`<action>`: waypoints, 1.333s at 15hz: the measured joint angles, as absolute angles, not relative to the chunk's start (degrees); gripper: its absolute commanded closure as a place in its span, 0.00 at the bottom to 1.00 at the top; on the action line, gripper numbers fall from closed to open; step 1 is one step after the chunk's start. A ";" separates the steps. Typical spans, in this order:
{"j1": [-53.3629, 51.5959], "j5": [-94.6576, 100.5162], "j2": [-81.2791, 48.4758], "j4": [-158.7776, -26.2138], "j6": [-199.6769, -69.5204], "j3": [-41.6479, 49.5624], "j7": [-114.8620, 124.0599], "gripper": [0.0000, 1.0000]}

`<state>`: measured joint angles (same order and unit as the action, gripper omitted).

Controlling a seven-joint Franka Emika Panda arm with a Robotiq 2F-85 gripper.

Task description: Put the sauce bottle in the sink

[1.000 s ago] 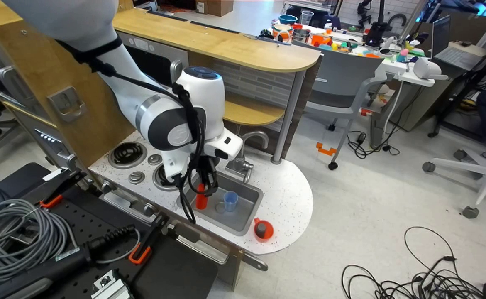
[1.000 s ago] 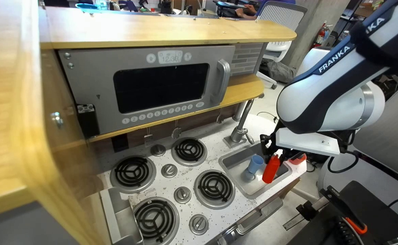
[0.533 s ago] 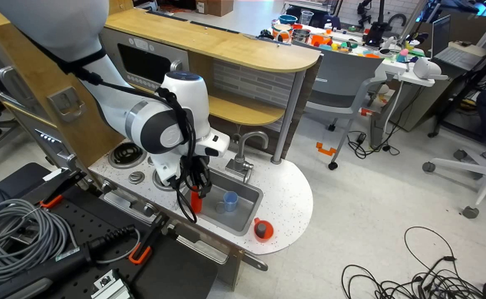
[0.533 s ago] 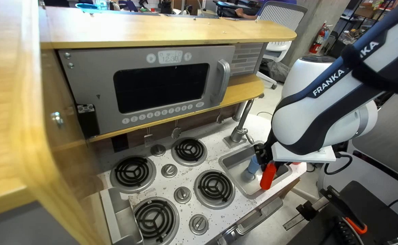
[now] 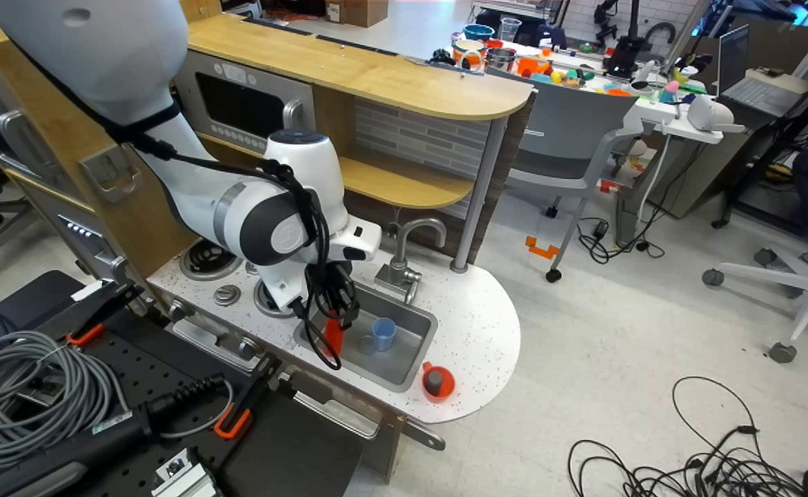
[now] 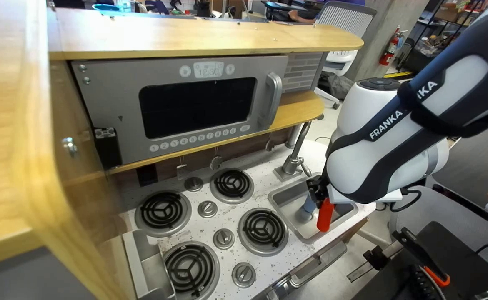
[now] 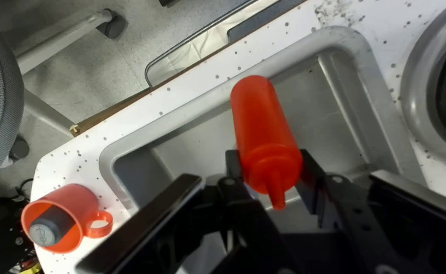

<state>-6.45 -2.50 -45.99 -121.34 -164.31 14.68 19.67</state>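
At the speckled white table [image 5: 476, 324] before us, the pincer [image 7: 269, 163] pinches the red sauce bottle [image 7: 259, 118], just shifted slightly inward over the sink [image 7: 316, 110] below it; a lowering and release should finish the job.

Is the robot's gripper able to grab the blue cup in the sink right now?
Probably not right now. The gripper is closed around the red sauce bottle, so it would likely have to let go first. The blue cup sits close by in the sink, so reaching it looks possible.
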 measured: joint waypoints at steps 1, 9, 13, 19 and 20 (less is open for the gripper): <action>-6.46 -2.50 -46.71 -120.43 -164.40 14.99 19.67 0.87; -6.96 -2.50 -54.15 -112.44 -164.84 15.92 19.74 0.87; -8.93 -2.53 -56.85 -110.54 -166.61 15.93 20.40 0.87; -11.65 -2.82 -57.98 -109.74 -172.13 15.93 22.00 0.87; -11.76 -2.87 -58.01 -109.92 -173.17 15.93 22.00 0.87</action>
<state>-11.76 -2.87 -58.01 -109.92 -173.17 15.93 22.00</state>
